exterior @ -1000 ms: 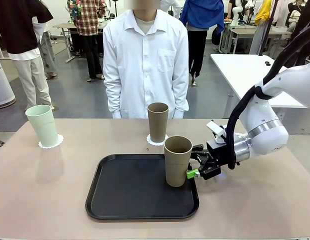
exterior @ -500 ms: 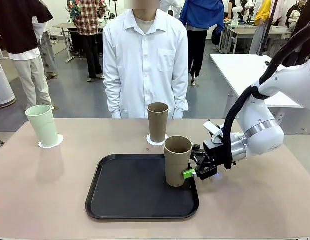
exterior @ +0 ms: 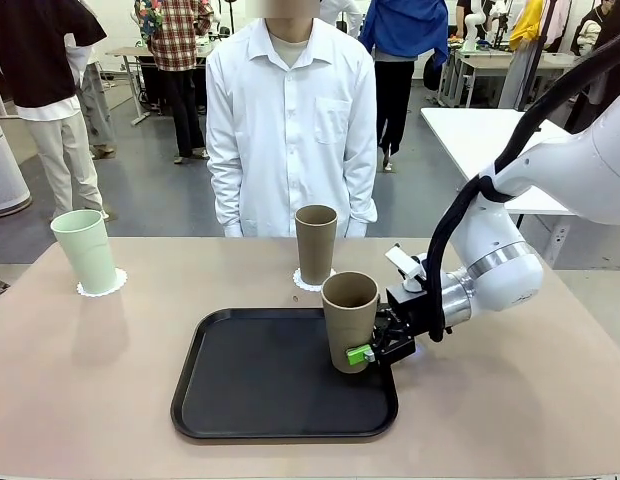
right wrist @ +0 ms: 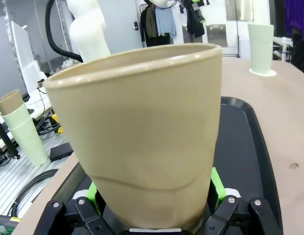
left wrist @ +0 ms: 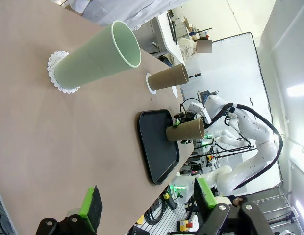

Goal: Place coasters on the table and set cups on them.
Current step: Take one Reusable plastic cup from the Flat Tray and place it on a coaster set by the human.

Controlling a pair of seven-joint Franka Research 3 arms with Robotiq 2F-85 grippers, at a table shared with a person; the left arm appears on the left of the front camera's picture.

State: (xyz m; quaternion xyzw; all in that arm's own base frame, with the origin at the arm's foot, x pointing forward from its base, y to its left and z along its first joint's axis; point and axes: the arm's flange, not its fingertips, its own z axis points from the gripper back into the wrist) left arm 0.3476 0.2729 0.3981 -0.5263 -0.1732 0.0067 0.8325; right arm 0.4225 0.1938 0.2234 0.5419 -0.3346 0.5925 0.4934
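Right gripper clamped low on the tan cup, green pads against both sides, near the black tray's right edge. Left gripper agape, empty. Probably light, stiff, smooth-walled; tapered, so likely to slip downward; better gripped higher. No readable print or labels.

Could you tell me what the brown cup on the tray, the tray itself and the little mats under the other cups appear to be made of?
The brown cup looks like matte plastic or a fibre blend: dull, even tan, no gloss. The tray seems to be black plastic with a faint sheen along its raised rim. The mats look like thin white paper, judging by their lacy scalloped edges.
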